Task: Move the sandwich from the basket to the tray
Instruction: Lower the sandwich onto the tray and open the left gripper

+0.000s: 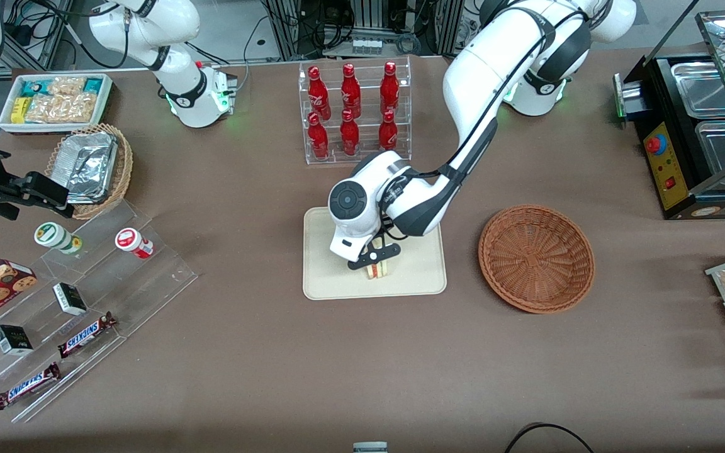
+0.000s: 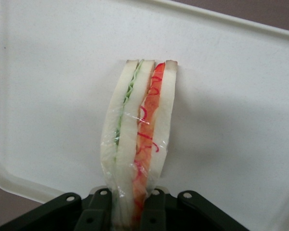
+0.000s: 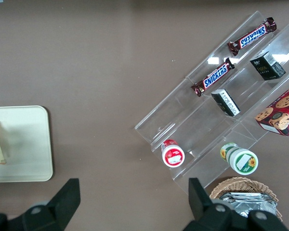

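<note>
the gripper (image 1: 377, 259) is low over the tray (image 1: 325, 283), jaws closed onto the sandwich (image 1: 377, 270), pinching one end of the wedge so the wrapped bread bulges slightly between the two fingers (image 2: 98, 207). seen from the wrist, the sandwich (image 2: 137, 139) stands on edge with its green and red filling layers running straight away from the jaws, and its other end appears to be touching, or all but touching, the tray (image 2: 48, 96) floor. it sits toward the six o'clock edge of the tray as the front camera sees it, inside the rim. at about three o'clock from the tray, well apart, the basket (image 1: 536, 258) lies with nothing in it. farther off, at twelve o'clock, a rack of red bottles (image 1: 353, 110) stands clear of the work. by my reading the carry is done and the job is nearly finished: what remains is to open the jaws, let the wedge settle and lift away without dragging it.
</note>
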You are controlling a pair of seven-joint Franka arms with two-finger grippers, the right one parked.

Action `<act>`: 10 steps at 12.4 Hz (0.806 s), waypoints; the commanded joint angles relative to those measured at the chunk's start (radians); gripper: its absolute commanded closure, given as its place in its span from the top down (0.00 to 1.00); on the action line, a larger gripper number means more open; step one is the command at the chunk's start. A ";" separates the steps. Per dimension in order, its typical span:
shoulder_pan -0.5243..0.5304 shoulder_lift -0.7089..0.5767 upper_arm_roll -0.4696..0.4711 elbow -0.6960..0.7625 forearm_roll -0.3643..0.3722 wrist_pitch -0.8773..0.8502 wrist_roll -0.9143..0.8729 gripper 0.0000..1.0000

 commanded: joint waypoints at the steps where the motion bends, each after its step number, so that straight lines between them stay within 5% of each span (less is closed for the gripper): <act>1: -0.015 0.019 0.008 0.035 0.016 -0.001 -0.028 0.94; 10: 0.045 -0.098 0.011 0.038 0.010 -0.035 -0.013 1.00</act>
